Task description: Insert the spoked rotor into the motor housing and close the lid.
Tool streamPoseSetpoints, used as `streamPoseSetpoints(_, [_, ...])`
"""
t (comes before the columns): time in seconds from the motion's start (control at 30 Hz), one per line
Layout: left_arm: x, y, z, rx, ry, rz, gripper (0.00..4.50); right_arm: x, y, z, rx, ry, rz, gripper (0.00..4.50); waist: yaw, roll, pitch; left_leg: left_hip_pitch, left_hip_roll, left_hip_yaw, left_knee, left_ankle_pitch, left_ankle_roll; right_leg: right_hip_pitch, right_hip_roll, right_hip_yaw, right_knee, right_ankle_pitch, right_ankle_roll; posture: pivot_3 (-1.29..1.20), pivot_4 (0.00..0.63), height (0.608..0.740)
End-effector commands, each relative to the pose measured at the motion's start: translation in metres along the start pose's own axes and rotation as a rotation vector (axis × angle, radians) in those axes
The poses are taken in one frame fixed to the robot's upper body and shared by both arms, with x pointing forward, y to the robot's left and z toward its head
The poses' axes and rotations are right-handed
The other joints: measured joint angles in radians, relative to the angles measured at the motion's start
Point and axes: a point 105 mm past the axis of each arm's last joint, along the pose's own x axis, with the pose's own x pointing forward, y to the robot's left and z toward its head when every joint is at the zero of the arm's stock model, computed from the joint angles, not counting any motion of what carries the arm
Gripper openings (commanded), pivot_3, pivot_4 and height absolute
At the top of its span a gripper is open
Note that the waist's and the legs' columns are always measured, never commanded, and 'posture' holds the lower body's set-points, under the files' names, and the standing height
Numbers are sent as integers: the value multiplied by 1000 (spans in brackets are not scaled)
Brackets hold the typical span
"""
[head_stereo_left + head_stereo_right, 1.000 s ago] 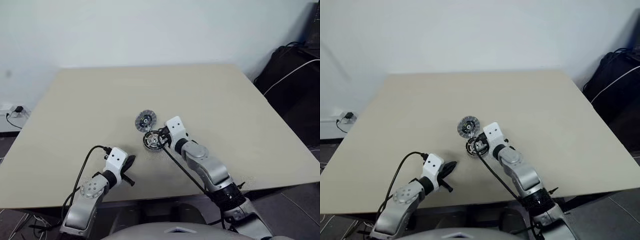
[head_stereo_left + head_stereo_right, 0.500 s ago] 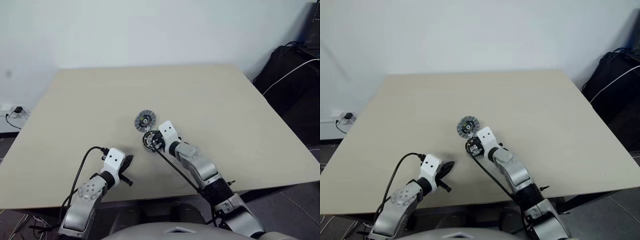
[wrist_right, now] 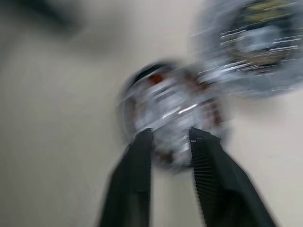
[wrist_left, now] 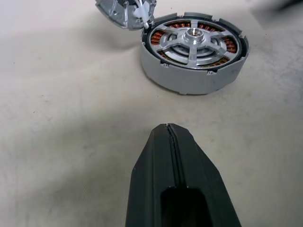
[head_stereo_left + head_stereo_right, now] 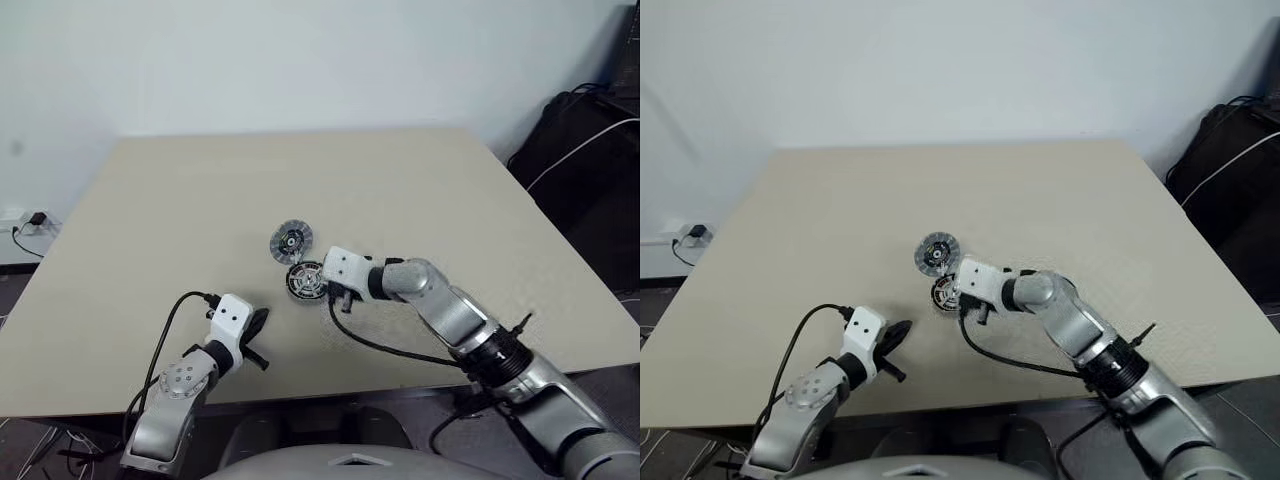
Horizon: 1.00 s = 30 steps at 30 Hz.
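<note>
Left pincer [image 5: 259,333] sits pinched shut near the table's [image 5: 480,200] front edge, idle and short of the parts. Mid-table, the motor housing [image 4: 193,53] has the spoked rotor [image 4: 195,40] seated inside, with the lid [image 5: 290,241] just behind, touching its rim. Right pincer [image 3: 170,139] hangs over the housing with fingers partly apart and empty; a clipped rim could skid the housing or tilt the rotor before the lid goes on.
</note>
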Motion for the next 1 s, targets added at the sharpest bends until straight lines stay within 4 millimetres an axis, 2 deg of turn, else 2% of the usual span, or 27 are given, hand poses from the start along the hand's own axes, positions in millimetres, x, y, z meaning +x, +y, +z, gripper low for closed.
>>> streamPoseSetpoints(0.03, [3,-3,15,10,-51,-6,0,-7,-1,14,-165,14,56,2572,-1,0,0,0,0,0,0,0,0,0,0,0,0,0,0,0,0,740])
streamPoseSetpoints(0.07, [3,-3,15,8,-52,-6,0,-7,-1,13,-178,27,67,2890,0,-1,0,0,0,0,1,0,0,0,0,0,0,0,0,0,0,740])
streamPoseSetpoints(0.63, [4,-5,16,-15,-69,19,0,7,-27,6,-304,133,122,2890,1,-4,2,0,0,0,3,0,0,1,-1,-1,0,2,0,0,0,740])
streamPoseSetpoints(1.0, [1,-3,15,-22,-74,42,0,21,-24,-1,-311,161,186,2890,0,-4,2,0,0,0,3,0,-1,1,-1,0,1,2,-1,0,0,740])
